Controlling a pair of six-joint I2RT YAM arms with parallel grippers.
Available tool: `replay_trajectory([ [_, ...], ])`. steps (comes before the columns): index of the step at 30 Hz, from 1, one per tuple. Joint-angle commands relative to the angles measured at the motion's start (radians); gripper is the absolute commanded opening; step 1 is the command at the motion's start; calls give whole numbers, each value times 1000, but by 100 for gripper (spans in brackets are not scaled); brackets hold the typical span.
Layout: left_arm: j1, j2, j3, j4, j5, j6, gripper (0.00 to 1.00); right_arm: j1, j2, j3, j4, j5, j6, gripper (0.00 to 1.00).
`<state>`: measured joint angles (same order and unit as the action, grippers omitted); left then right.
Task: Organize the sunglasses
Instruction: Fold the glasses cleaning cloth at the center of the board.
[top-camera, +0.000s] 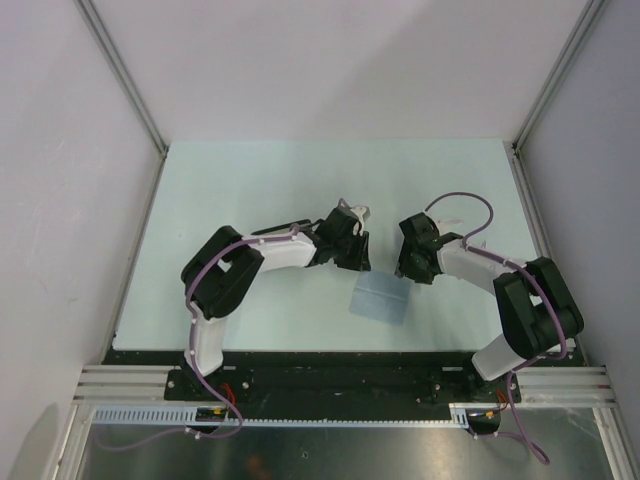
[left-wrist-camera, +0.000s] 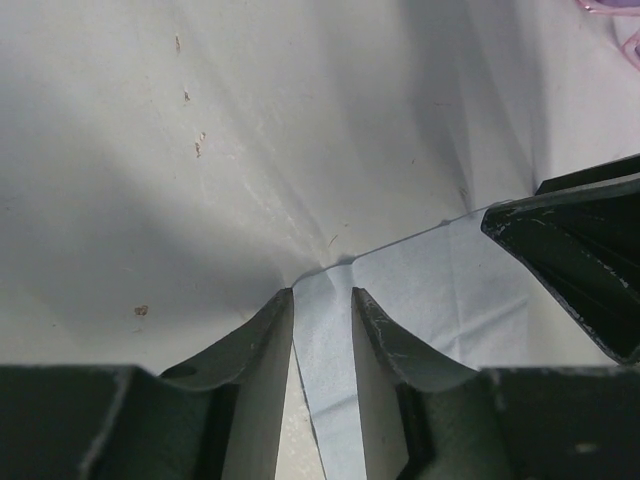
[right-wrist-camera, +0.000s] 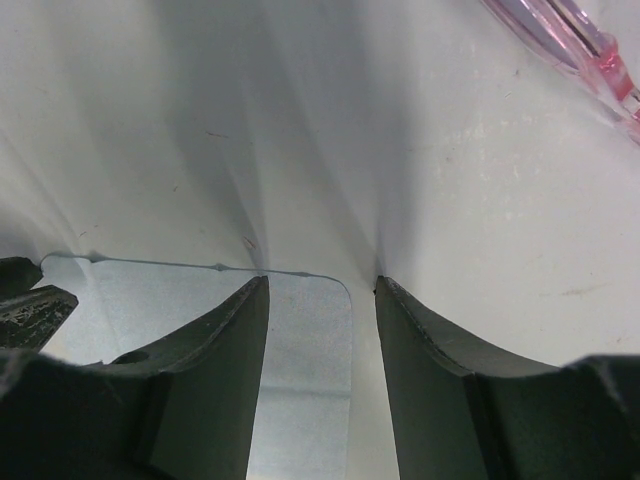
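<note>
The sunglasses show as a pink-purple bit of frame at the top right of the left wrist view (left-wrist-camera: 612, 8) and of the right wrist view (right-wrist-camera: 585, 48). In the top view they show in part, just behind the right arm. A light blue cloth (top-camera: 380, 298) lies flat on the table. My left gripper (top-camera: 357, 262) is down at its far left corner, jaws a narrow gap apart with the cloth corner (left-wrist-camera: 330, 330) between them. My right gripper (top-camera: 405, 268) is open wider at the far right corner, which (right-wrist-camera: 300, 340) lies between its jaws.
The pale green table (top-camera: 250, 180) is bounded by white walls on three sides and a black rail (top-camera: 330, 375) at the near edge. The two grippers are close together; the right one's finger (left-wrist-camera: 580, 270) shows in the left wrist view.
</note>
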<state>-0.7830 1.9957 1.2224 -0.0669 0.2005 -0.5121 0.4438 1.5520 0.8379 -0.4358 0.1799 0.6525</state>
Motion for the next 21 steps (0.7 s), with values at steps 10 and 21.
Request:
replay_trajectory([
  [10, -53, 58, 57, -217, -256, 73, 44, 12, 23, -6, -23, 41, -11, 52],
  [21, -58, 78, 69, -228, -219, 73, 40, 41, 28, -5, -40, 47, 18, 46],
])
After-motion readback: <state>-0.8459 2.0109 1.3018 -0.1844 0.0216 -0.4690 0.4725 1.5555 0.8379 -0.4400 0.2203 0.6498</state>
